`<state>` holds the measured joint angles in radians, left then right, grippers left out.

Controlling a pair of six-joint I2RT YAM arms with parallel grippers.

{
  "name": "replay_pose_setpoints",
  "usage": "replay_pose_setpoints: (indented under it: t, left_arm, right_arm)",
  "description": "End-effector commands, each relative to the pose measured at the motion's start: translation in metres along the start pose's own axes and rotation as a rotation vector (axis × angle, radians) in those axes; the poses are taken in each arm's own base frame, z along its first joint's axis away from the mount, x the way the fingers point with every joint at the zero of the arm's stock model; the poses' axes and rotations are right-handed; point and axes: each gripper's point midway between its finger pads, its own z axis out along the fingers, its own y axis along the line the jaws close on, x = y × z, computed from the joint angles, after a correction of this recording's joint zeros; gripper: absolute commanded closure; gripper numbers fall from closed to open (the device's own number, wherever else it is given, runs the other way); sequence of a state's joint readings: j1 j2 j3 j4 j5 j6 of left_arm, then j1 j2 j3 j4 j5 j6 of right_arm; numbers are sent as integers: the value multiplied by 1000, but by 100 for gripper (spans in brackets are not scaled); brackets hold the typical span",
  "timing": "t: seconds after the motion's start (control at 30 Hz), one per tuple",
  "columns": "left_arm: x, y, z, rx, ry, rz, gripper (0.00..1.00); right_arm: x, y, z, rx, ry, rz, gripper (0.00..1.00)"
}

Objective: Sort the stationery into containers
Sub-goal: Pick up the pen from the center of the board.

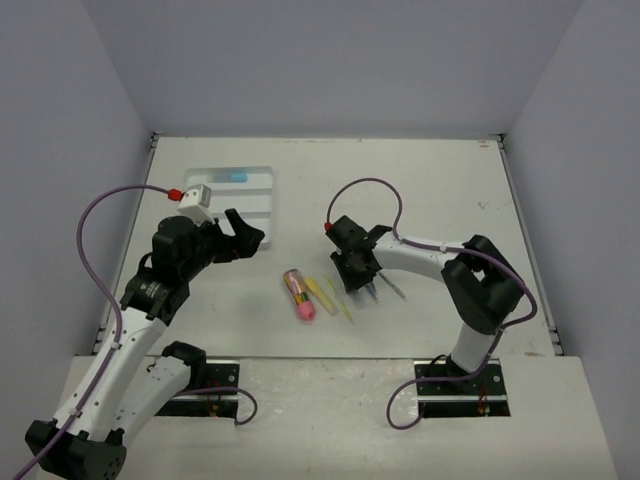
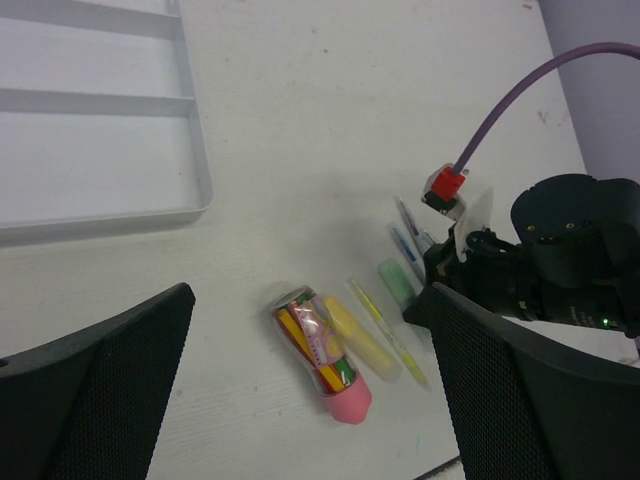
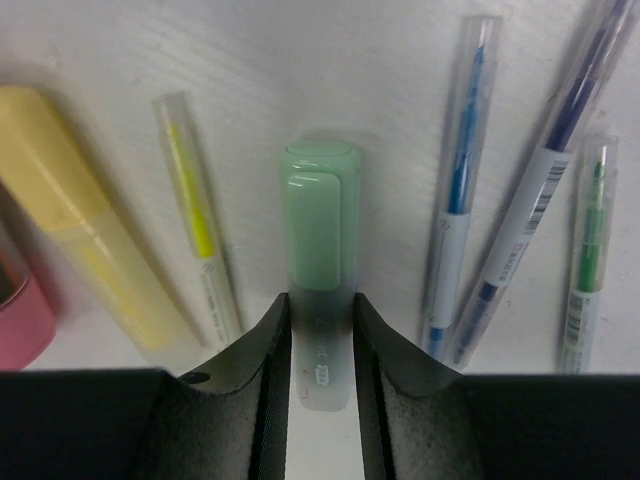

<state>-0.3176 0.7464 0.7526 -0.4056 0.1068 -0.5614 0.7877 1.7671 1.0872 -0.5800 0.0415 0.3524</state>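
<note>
My right gripper (image 3: 321, 312) is shut on the pale green marker (image 3: 320, 220), which lies flat on the table; both jaws press on its translucent rear end. It shows in the top view (image 1: 358, 283) too. Beside the marker lie a slim yellow pen (image 3: 197, 230), a thick yellow marker (image 3: 95, 240), two blue pens (image 3: 460, 190) and a slim green pen (image 3: 588, 250). The stubby pink-and-brown one (image 2: 322, 352) lies to their left. My left gripper (image 2: 300, 400) is open and empty, hovering between the translucent tray (image 1: 262, 200) and the pens.
The tray's compartments (image 2: 195, 150) stand at the back left; a light blue item (image 1: 236, 175) lies in the far one. The right arm's purple cable (image 1: 365, 185) loops above the pens. Grey walls enclose the table on three sides.
</note>
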Motion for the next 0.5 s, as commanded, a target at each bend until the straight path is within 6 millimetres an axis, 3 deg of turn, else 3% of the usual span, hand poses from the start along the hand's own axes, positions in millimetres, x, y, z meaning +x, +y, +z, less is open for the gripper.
replay_pose_setpoints:
  t: [0.0, 0.03, 0.1, 0.13, 0.17, 0.23, 0.37, 0.47]
  left_arm:
    - [1, -52, 7, 304, 13, -31, 0]
    - [4, -64, 9, 379, 26, -54, 0]
    - [16, -79, 8, 487, 70, -74, 0]
    - [13, -97, 9, 578, 52, -92, 0]
    - [5, -102, 7, 602, 23, -95, 0]
    - [9, -116, 13, 640, 26, -105, 0]
    - [14, -144, 15, 728, 36, -112, 10]
    - [18, -151, 24, 715, 46, -112, 20]
  right_arm:
    - [-37, 37, -63, -170, -261, -22, 100]
    - [-46, 48, -84, -238, -343, -18, 100]
    - [-59, 62, -106, -323, -459, -20, 100]
    - [-70, 73, -141, -411, -578, -23, 100]
    - [-66, 72, -136, -407, -568, -23, 100]
    - [-73, 76, -169, -470, -682, -9, 100]
    - [-79, 80, -195, -520, -770, -5, 100]
    - [-78, 84, -210, -554, -791, -18, 100]
